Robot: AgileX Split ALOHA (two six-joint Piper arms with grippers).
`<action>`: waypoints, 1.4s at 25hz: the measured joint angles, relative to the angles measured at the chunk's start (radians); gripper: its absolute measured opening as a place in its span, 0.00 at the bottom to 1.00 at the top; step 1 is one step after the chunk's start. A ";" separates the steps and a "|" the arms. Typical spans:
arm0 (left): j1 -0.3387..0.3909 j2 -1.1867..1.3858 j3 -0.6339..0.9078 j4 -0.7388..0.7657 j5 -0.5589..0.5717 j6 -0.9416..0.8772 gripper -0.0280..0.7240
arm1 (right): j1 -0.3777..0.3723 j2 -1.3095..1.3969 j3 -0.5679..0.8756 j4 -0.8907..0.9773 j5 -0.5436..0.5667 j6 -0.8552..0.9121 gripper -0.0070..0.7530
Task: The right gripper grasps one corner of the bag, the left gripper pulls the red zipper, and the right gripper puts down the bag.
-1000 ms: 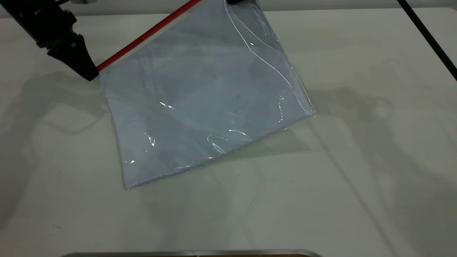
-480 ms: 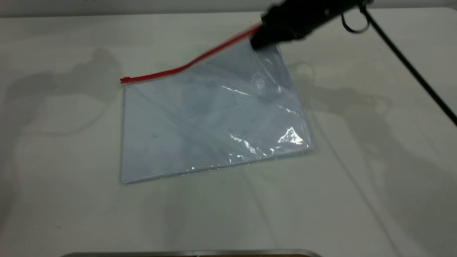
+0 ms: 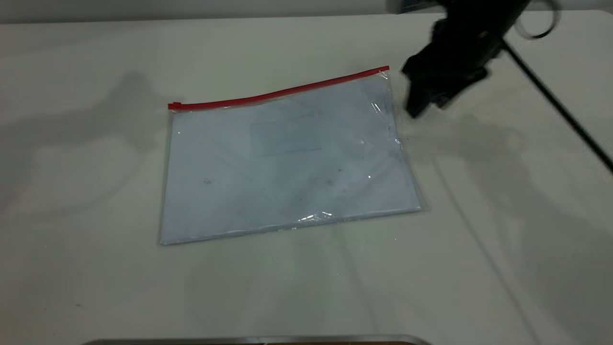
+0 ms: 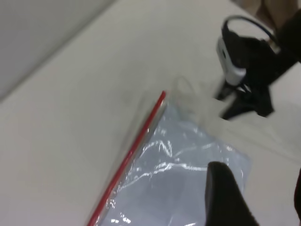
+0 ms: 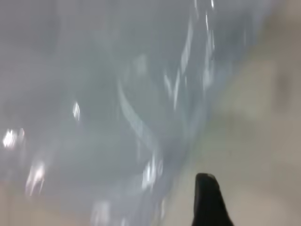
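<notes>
The bag, a clear pouch with a pale bluish sheet inside, lies flat on the table. The red zipper runs along its far edge, with the slider tab at the left end. The corner lies free on the table. The right gripper hovers just right of that corner, open and empty, apart from the bag. One of its fingers shows beside the bag's edge. The left gripper is out of the exterior view; it is open above the bag, looking toward the right gripper.
The right arm's black cable runs diagonally over the table's right side. A metal rim lies along the near edge. The white table surrounds the bag on all sides.
The right gripper lowered the bag, let go of the corner and moved off to the right. The bag now lies flat. The left gripper left the exterior view.
</notes>
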 joint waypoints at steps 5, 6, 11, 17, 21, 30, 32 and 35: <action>0.000 -0.145 0.000 0.047 0.000 -0.214 0.60 | 0.001 -0.154 -0.001 -0.149 0.376 0.221 0.64; -0.001 -0.176 0.000 0.072 0.000 -0.269 0.60 | 0.004 -0.173 -0.002 -0.153 0.419 0.225 0.62; -0.008 -0.321 0.001 0.265 0.000 -0.477 0.60 | 0.042 -0.285 0.036 -0.152 0.493 0.237 0.55; -0.008 -0.518 0.085 0.533 0.000 -0.681 0.60 | 0.088 -0.559 0.238 -0.144 0.503 0.255 0.54; -0.008 -0.650 0.270 0.604 0.000 -0.773 0.60 | 0.099 -0.813 0.405 -0.131 0.514 0.275 0.54; -0.008 -0.853 0.784 0.711 0.000 -0.826 0.60 | 0.099 -1.323 0.728 -0.167 0.465 0.279 0.54; -0.008 -0.894 0.872 0.746 0.000 -0.860 0.60 | 0.099 -1.400 0.800 -0.172 0.456 0.279 0.54; -0.008 -0.963 1.003 0.803 0.000 -0.910 0.60 | 0.099 -1.500 0.891 -0.173 0.451 0.279 0.54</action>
